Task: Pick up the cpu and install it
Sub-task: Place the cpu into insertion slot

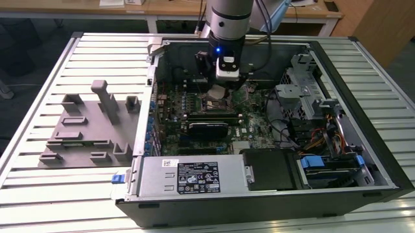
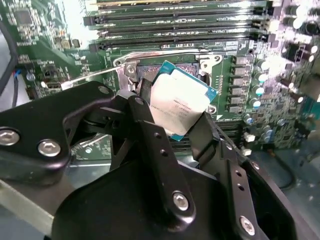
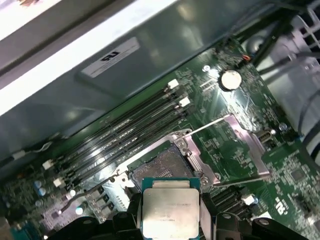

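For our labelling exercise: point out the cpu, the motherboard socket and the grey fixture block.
cpu (image 3: 170, 212): first wrist view, middle of its metal top.
socket (image 3: 160, 165): first wrist view, its open contact area.
fixture block (image 1: 94, 128): exterior view, its flat base.

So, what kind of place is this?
Probably a robotics lab: an open black computer case lies on a ribbed metal table, and a black robot gripper holds a small silvery square cpu.

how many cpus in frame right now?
1. The cpu is clamped in the gripper, over the open socket on the motherboard. The arm hides part of the board, so another could be hidden.
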Motion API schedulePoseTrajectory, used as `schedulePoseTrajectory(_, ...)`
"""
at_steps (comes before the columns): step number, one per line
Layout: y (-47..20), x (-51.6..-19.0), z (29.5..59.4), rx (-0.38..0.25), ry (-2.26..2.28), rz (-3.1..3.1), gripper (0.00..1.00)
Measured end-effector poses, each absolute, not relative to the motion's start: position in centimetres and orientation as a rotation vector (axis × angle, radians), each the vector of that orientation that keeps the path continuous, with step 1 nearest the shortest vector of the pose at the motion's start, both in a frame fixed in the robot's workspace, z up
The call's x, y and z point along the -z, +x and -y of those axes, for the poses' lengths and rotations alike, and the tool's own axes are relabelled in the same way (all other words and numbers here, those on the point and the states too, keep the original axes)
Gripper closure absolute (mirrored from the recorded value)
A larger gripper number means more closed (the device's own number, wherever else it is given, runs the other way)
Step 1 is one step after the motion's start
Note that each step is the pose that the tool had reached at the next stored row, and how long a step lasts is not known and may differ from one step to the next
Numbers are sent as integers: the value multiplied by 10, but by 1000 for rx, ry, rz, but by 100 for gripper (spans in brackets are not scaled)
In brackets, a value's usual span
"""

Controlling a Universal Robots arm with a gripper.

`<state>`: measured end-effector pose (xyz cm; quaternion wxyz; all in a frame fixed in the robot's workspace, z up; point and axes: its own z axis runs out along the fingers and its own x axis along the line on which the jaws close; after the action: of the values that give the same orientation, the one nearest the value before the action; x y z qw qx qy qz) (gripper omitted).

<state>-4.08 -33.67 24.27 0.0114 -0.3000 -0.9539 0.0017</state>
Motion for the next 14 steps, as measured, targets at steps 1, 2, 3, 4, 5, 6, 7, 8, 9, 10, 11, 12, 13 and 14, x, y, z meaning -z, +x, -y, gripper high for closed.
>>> schedulePoseTrajectory(1,-41,-243,337,-6,-958,2969,46)
schedulePoseTrajectory(2,-41,-243,337,-8,-980,2963,46)
schedulePoseTrajectory(3,-41,-243,337,-9,-1002,2956,46)
schedulePoseTrajectory(4,-41,-243,337,-11,-1024,2949,46)
schedulePoseTrajectory(5,-41,-243,337,-12,-1046,2943,46)
schedulePoseTrajectory(6,-41,-243,337,-13,-1068,2936,46)
schedulePoseTrajectory(7,-41,-243,337,-14,-1089,2929,46)
schedulePoseTrajectory(8,-41,-243,337,-15,-1112,2921,46)
schedulePoseTrajectory(9,-41,-243,337,-16,-1133,2914,46)
schedulePoseTrajectory(10,-41,-243,337,-16,-1154,2907,46)
schedulePoseTrajectory(11,-41,-243,337,-16,-1175,2899,46)
schedulePoseTrajectory(12,-41,-243,337,-16,-1195,2891,46)
schedulePoseTrajectory(13,-41,-242,337,-15,-1216,2883,46)
schedulePoseTrajectory(14,-41,-242,337,-15,-1238,2873,46)
